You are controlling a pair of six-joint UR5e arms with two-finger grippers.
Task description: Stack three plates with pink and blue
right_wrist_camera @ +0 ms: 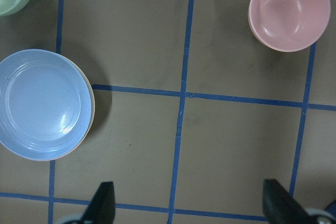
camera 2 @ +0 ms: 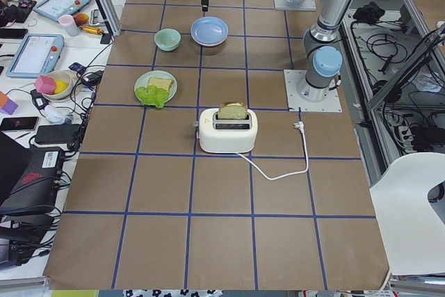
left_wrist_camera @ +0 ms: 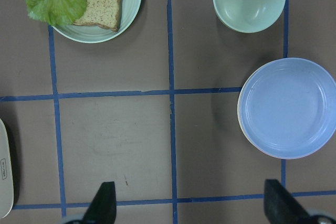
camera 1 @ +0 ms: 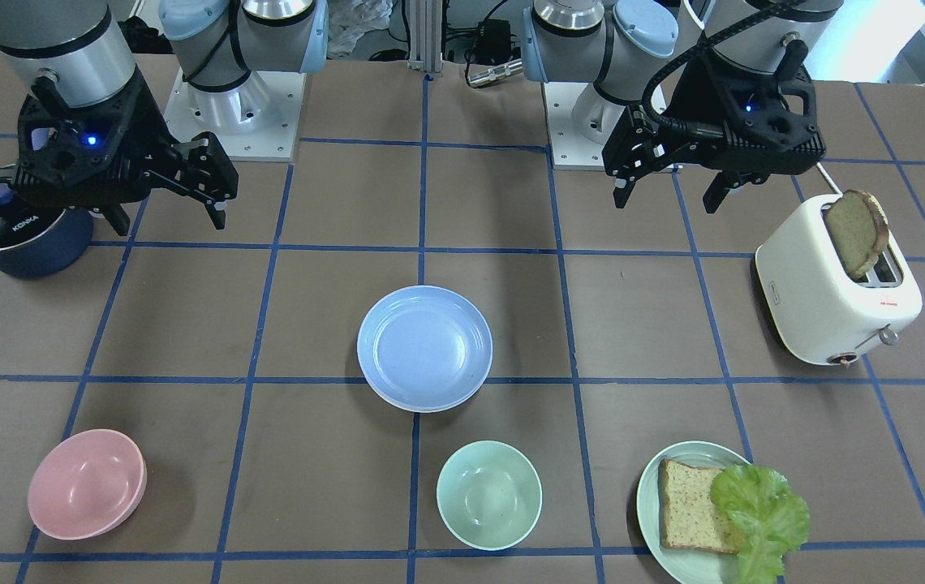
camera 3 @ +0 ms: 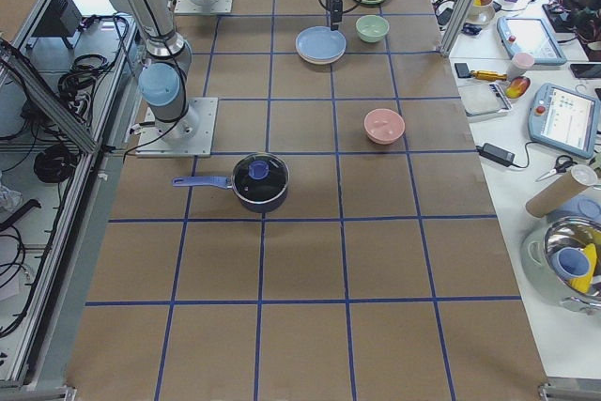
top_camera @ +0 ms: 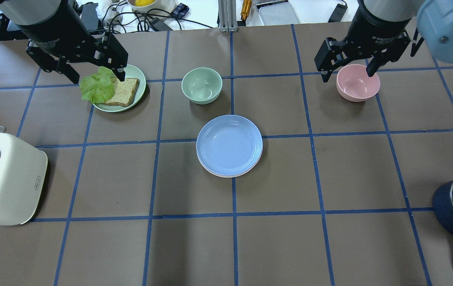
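The glossy round light blue plate (camera 1: 424,349), topmost, sits midway between left gripper (camera 1: 667,201) and right gripper (camera 1: 169,221); both jaws released.

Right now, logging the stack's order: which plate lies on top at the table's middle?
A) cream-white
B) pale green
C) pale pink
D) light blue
D: the light blue plate lies uppermost, its whole face showing uncovered in the overhead and both wrist views.

Open table (top_camera: 330,174) rings the plates (top_camera: 229,145); green bowl (top_camera: 202,85) seemingly stands nearest.
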